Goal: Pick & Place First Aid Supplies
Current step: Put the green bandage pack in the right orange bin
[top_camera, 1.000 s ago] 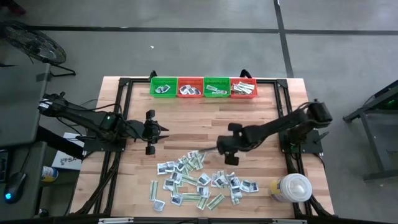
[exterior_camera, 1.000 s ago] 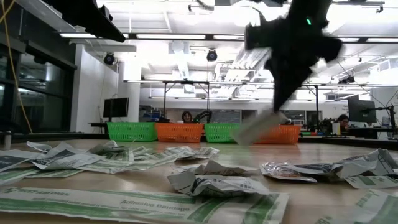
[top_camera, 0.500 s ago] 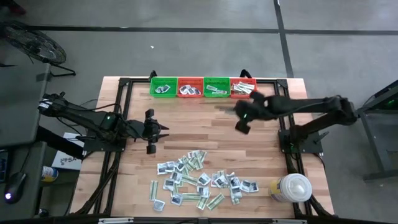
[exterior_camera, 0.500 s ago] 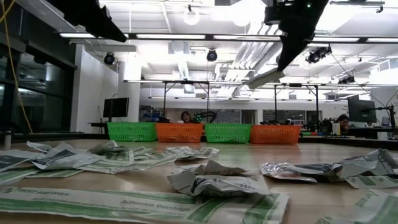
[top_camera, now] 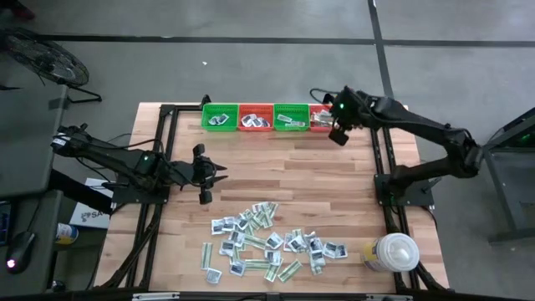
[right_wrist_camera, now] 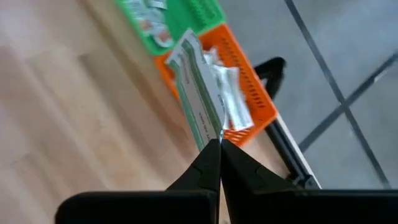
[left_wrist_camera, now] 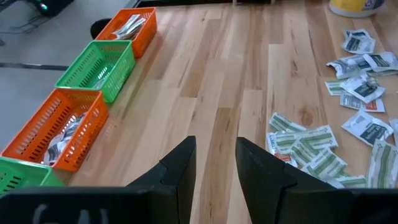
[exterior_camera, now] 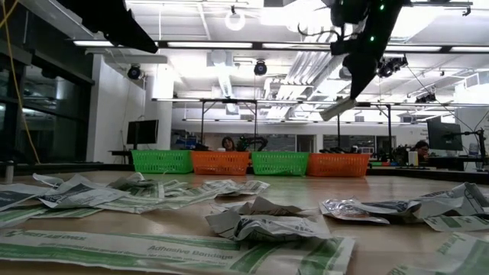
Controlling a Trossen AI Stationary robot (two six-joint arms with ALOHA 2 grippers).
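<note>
Four baskets (top_camera: pixel 272 117) are standing in a row along the table's (top_camera: pixel 276 171) far edge; packets (top_camera: pixel 269 243) are lying scattered near the front edge, a container (top_camera: pixel 390 252) sitting right of them.

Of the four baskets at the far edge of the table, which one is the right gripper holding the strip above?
The orange basket at the right end of the row; the right gripper, shut on a pale-green strip, hangs over it, not over the other three.

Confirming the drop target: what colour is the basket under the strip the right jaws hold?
Orange basket, clearest in the right wrist view.
</note>
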